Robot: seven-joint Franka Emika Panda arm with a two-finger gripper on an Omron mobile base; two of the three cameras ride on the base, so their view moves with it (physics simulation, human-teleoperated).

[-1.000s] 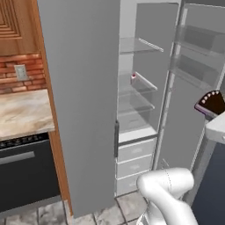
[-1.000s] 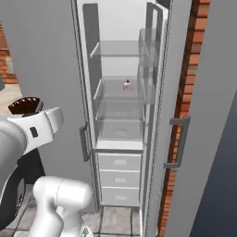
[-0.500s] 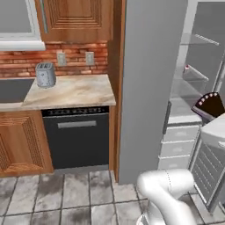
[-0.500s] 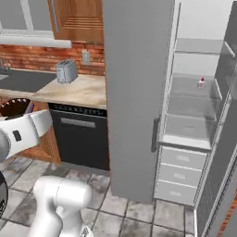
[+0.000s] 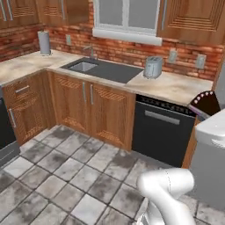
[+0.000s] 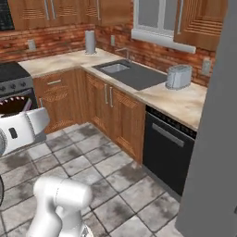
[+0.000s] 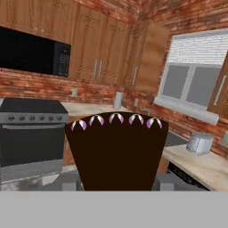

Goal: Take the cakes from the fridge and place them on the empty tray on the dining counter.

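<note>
The end effector (image 7: 116,185) pinches the chocolate cake (image 7: 116,151) at lower centre of the hand view, its wedge rising between both fingers

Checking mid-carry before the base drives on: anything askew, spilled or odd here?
Nothing stands out. The chocolate cake slice sits upright between the gripper fingers, intact, with its piped dots in a neat row. The toaster stands square on the worktop, and the floor shows no spill.
</note>
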